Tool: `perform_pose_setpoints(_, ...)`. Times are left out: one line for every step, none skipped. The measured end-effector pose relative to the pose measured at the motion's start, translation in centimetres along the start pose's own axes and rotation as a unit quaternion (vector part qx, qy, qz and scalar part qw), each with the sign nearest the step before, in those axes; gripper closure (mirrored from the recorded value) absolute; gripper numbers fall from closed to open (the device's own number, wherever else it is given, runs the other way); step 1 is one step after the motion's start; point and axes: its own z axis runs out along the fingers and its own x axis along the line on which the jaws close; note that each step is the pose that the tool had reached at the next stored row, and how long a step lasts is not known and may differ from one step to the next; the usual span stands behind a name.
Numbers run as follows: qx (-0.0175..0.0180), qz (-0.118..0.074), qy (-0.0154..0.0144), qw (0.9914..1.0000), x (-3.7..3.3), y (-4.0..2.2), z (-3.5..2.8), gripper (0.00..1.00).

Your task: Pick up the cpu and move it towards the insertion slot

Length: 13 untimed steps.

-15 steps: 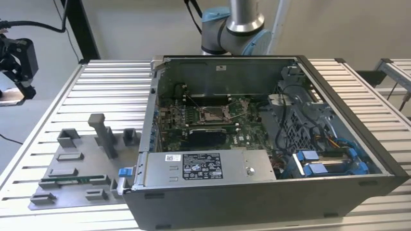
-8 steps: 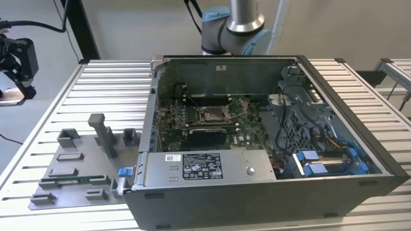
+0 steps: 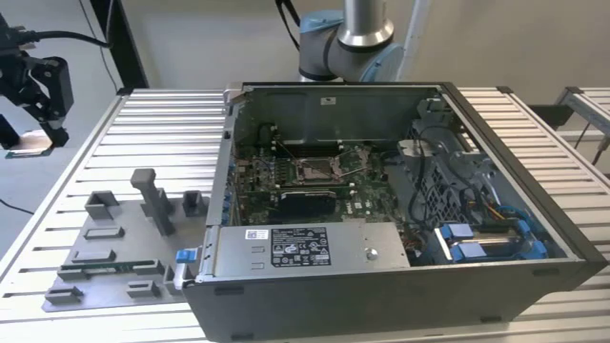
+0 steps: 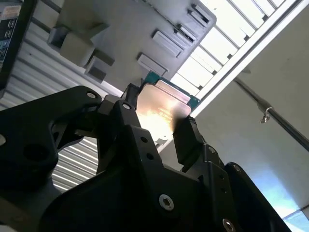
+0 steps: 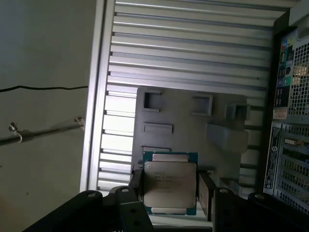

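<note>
In the exterior view my gripper [image 3: 48, 132] hangs above the slatted table's left edge, far to the left of the open computer case. It is shut on the cpu [image 3: 28, 144], whose pale tan face shows just under the fingers. Both wrist views show the cpu [image 5: 170, 182] [image 4: 161, 108] as a flat square chip with a silvery top on a green edge. It is clamped between the two black fingers [image 5: 206, 193] and held in the air over the grey fixture plate [image 5: 188, 121]. The insertion slot [image 3: 319, 168], a silver-framed socket with wire levers, lies on the motherboard inside the case.
The computer case [image 3: 381, 286] stands open-topped on the slatted table [image 3: 162, 136], with a black rectangular patch [image 3: 303, 204] just in front of the socket. A grey fixture plate [image 3: 105, 236] with upright holders and a thin green memory stick [image 3: 105, 266] lies left of the case. The arm's base [image 3: 348, 36] rises behind the case.
</note>
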Motion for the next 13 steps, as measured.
perform_pose_setpoints(0.0, 0.0, 0.0, 1.0, -0.02, 0.0, 0.0, 1.0)
perform_pose_setpoints(0.0, 0.0, 0.0, 1.0, -0.03, 0.0, 0.01, 1.0)
perform_pose_setpoints(0.0, 0.0, 0.0, 1.0, -0.03, 0.0, 0.0, 1.0)
perform_pose_setpoints(0.0, 0.0, 0.0, 1.0, -0.05, 0.0, 0.01, 1.0)
perform_pose_setpoints(0.0, 0.0, 0.0, 1.0, -0.1, -0.01, 0.0, 1.0)
perform_pose_setpoints(0.0001, 0.0, 0.0001, 1.0, -0.21, -0.02, -0.01, 1.0)
perform_pose_setpoints(0.0, 0.0, 0.0, 1.0, -0.35, -0.03, -0.01, 1.0)
perform_pose_setpoints(0.0, 0.0, 0.0, 1.0, -0.51, -0.04, -0.01, 1.0)
perform_pose_setpoints(0.0, 0.0, 0.0, 1.0, -0.68, -0.06, -0.01, 1.0)
perform_pose_setpoints(0.0, 0.0, 0.0, 1.0, -0.87, -0.07, -0.02, 1.0)
perform_pose_setpoints(0.0, 0.0, -0.0001, 1.0, -1.04, -0.09, -0.01, 1.0)
perform_pose_setpoints(0.0, 0.0, 0.0, 1.0, -1.24, -0.1, -0.02, 1.0)
perform_pose_setpoints(0.0, 0.0, 0.0, 1.0, -1.45, -0.12, -0.02, 1.0)
